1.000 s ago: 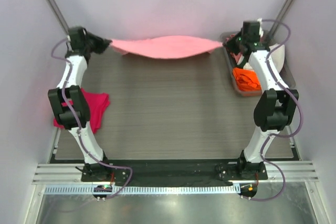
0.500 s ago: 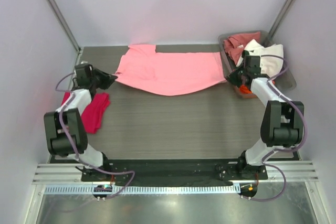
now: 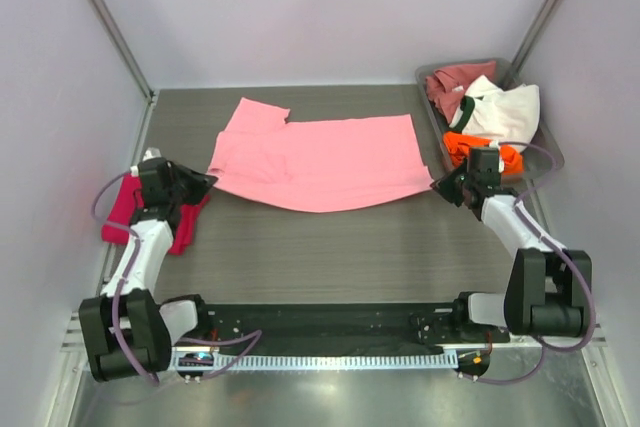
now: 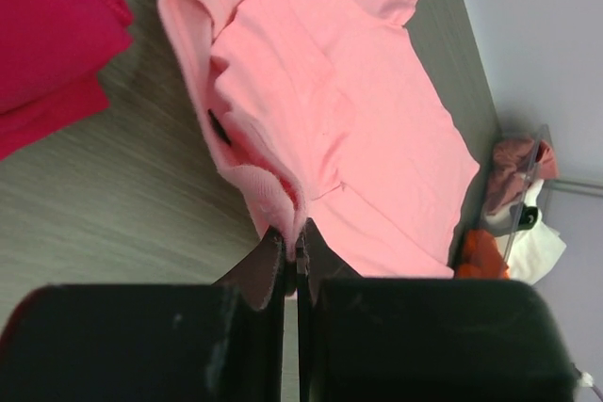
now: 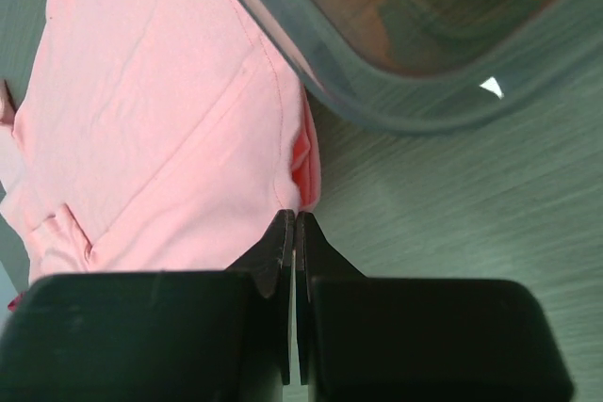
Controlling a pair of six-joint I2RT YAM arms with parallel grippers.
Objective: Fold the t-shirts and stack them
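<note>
A light pink t-shirt (image 3: 320,162) lies spread across the table (image 3: 330,247), with the left gripper (image 3: 208,180) and right gripper (image 3: 438,187) each clamped on an end of its near edge; keeping even tension while laying it flat should prevent wrinkles.

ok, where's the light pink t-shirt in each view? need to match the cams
Top external: light pink t-shirt lies spread across the middle of the table.
Left wrist: light pink t-shirt fills the upper centre, running up from the fingers.
Right wrist: light pink t-shirt fills the left half.
Shared landmark: grey tray, far right in top external, right edge in left wrist, top right in right wrist.
</note>
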